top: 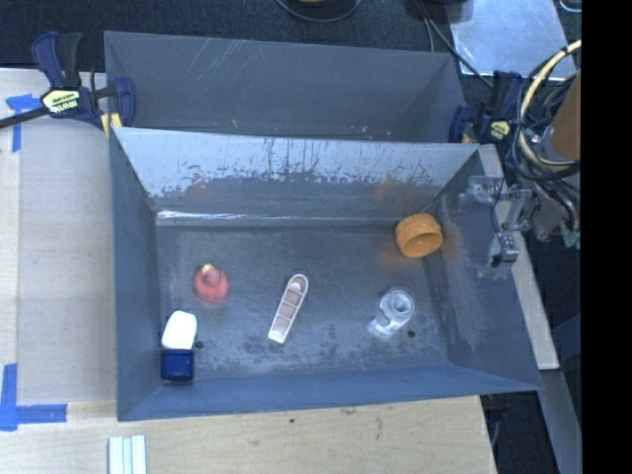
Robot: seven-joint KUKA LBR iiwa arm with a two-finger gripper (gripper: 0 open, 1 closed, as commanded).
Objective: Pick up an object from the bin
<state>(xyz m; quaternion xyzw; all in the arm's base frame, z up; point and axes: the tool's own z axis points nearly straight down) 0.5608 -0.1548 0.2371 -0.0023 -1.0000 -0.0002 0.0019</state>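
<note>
**Spotter:** Walk me across the bin [296, 181], left to right.

**Operator:** In the near left corner I see a white-capped blue bottle [179, 349], and just beyond it a pink knob [210, 282]. In the middle, a white slatted strip [288, 309], then a clear cup [393, 312].

**Spotter:** And on the right?

**Operator:** An orange cap [420, 235] lies far right on the floor. My gripper [502, 253] hangs just right of it, over the bin's slope. Spread or closed, I can't tell.

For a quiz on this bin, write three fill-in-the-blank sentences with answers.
1. Nearest the gripper lies an ___ round cap.
2. The white-and-blue block sits in the view's lower-___ corner of the bin.
3. Between the small red toy and the clear plastic cup lies a ___ slotted strip.
Answers: orange; left; white.
</note>
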